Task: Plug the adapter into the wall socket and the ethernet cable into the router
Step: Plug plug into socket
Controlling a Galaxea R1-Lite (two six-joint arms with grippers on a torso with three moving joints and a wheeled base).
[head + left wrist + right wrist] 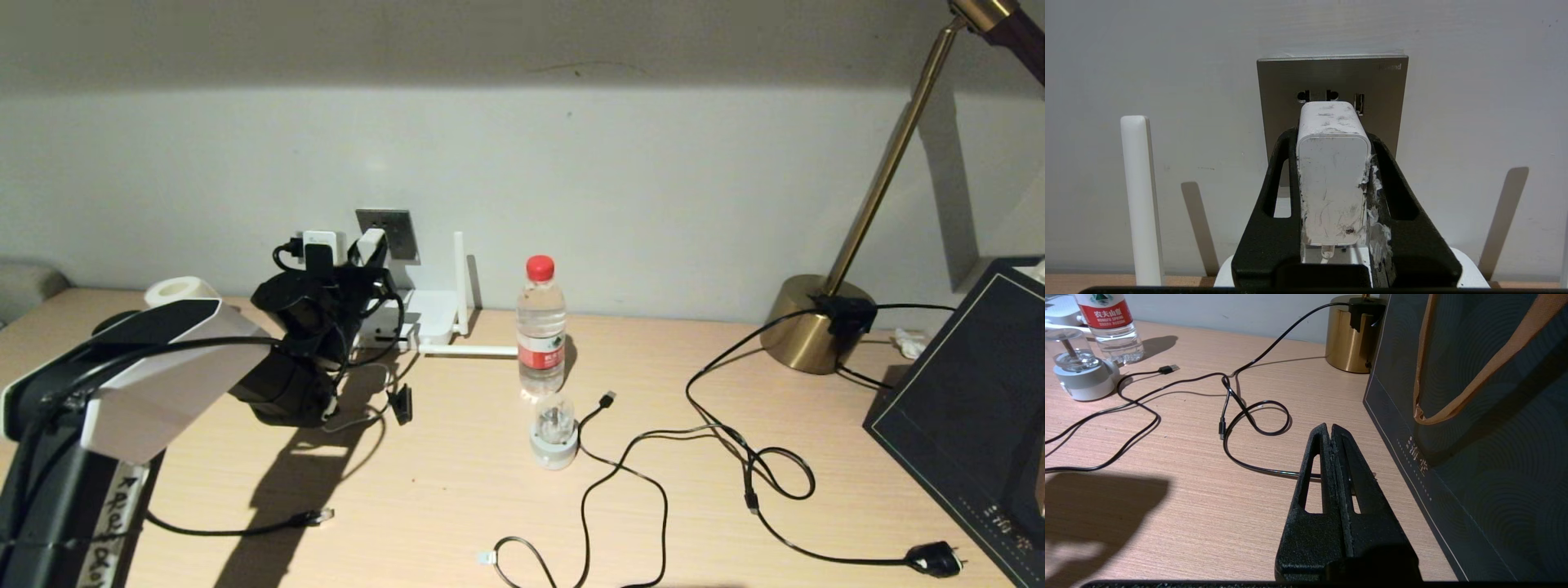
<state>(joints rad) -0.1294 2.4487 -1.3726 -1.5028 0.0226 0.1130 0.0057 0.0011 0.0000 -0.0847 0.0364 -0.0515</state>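
My left gripper (367, 255) is at the back left of the table, shut on the scuffed white adapter (1331, 175). The adapter's front end is up against the grey wall socket (1331, 77), just below its top holes; its prongs are hidden. Its thin white cord (355, 420) hangs down to the table. The white router (433, 314) lies under the socket with two antennas (1141, 200) upright. The ethernet cable's clear plug tip (324, 515) lies loose near the front left. My right gripper (1329, 428) hovers shut and empty over the table beside a dark bag.
A water bottle (541, 327) and a round white-and-clear gadget (554, 433) stand mid-table. A USB-tipped cable (608, 398) and a mains cord with its plug (935, 559) loop across the right. A brass lamp base (808, 322) and the dark bag (963, 408) fill the right side.
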